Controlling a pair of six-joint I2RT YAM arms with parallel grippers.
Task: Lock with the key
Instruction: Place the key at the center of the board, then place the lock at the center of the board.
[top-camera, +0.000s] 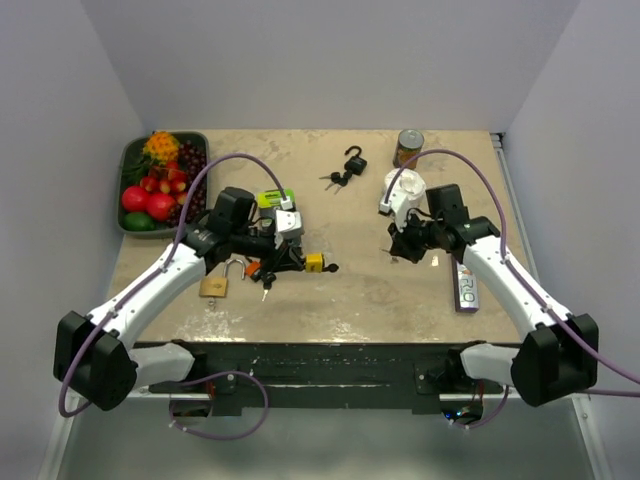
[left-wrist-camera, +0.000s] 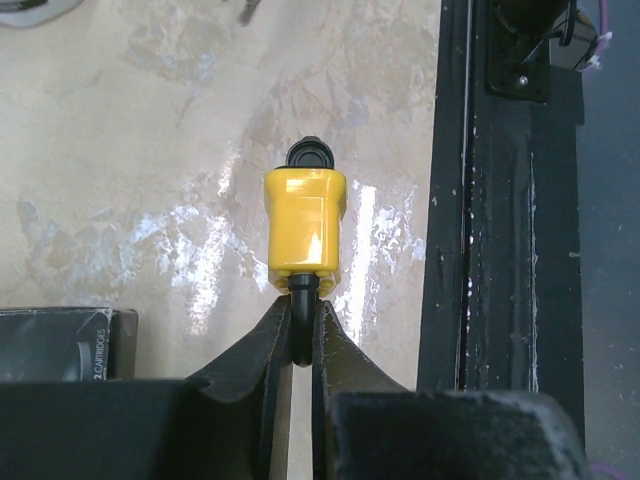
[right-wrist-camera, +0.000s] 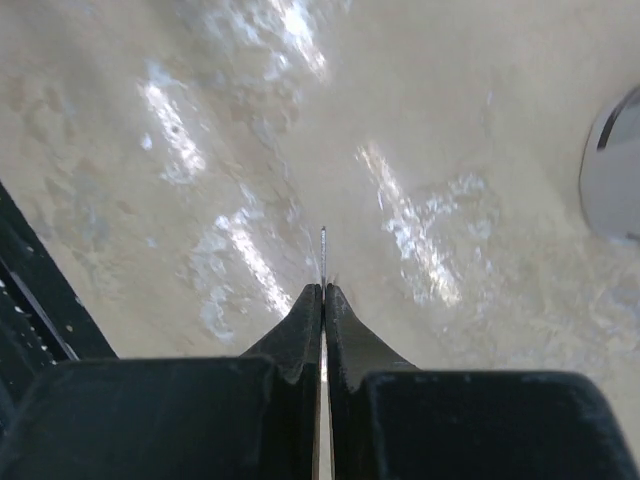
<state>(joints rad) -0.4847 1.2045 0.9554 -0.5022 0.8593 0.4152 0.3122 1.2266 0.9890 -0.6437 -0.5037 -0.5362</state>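
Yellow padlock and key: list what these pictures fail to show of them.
Key: right wrist view, edge-on sliver only; the right claw hides the rest.
Yellow padlock: left wrist view, keyhole not visible; the left claw covers part of its shackle.
Top view: key too small, lost against the right claw.

Slim box (top-camera: 467, 285), lying flat on the table at the right side, top view: large letters along its length, apparently "RIO". Smaller print on it is too fine to read.

Black box (left-wrist-camera: 60, 342), lower left corner of the left wrist view: white print running sideways, reads roughly "2 CARTRIDGES", partly cut off.

Can (top-camera: 408, 147), far edge of the table: coloured label, lettering too small to make out.
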